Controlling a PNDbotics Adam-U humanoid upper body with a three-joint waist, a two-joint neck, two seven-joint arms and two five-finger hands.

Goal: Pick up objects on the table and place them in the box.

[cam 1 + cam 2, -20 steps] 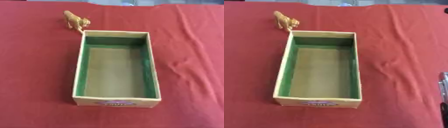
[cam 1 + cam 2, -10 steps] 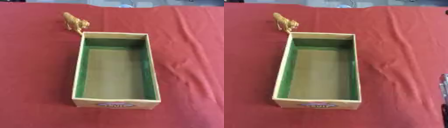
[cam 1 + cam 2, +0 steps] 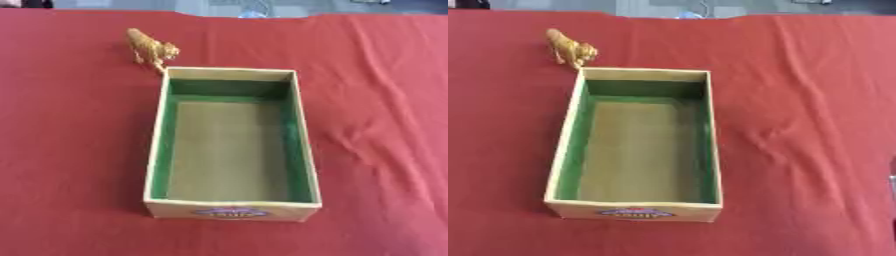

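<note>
A small golden-brown toy animal with four legs, like a lion, stands on the red cloth that covers the table. It is on the far left side, just beside the far left corner of the box. Its head points down toward that corner, and it looks as if it nearly touches the rim, but it is hard to tell if it really does. The toy is outside the box, not in it.

In the middle sits a long open cardboard box, tan on the outside with green walls inside. It has a brownish floor and nothing lies in it. On its near end is a small blue and red label, too fuzzy to read.

To the right, the red cloth has soft wrinkles running down it.

Neither robot hand can be made out in these views, so whether their fingers are apart or together cannot be told.
</note>
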